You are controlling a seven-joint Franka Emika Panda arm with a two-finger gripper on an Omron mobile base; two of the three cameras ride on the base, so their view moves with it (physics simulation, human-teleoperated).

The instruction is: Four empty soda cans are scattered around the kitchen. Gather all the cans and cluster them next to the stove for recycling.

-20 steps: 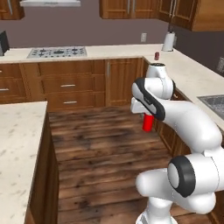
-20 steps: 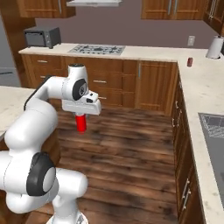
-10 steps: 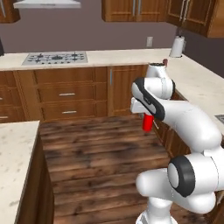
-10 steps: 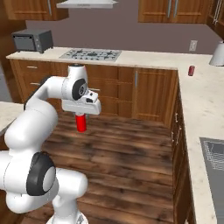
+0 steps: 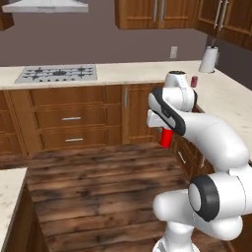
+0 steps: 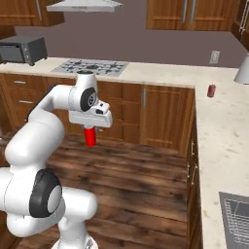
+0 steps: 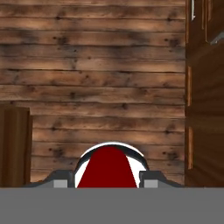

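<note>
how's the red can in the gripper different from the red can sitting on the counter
The held red can hangs in the gripper above the wood floor; the counter can stands alone on the pale counter. The held can is clamped between the fingers; the counter can is touched by nothing. Both are red, upright and alike in shape.

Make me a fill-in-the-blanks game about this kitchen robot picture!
1. The hand is shut on a soda can coloured ____.
2. Another red can stands on the ____.
3. The stove sits under the grey range ____.
4. Below the held can is a floor made of ____.

Missing words: red; counter; hood; wood
</note>
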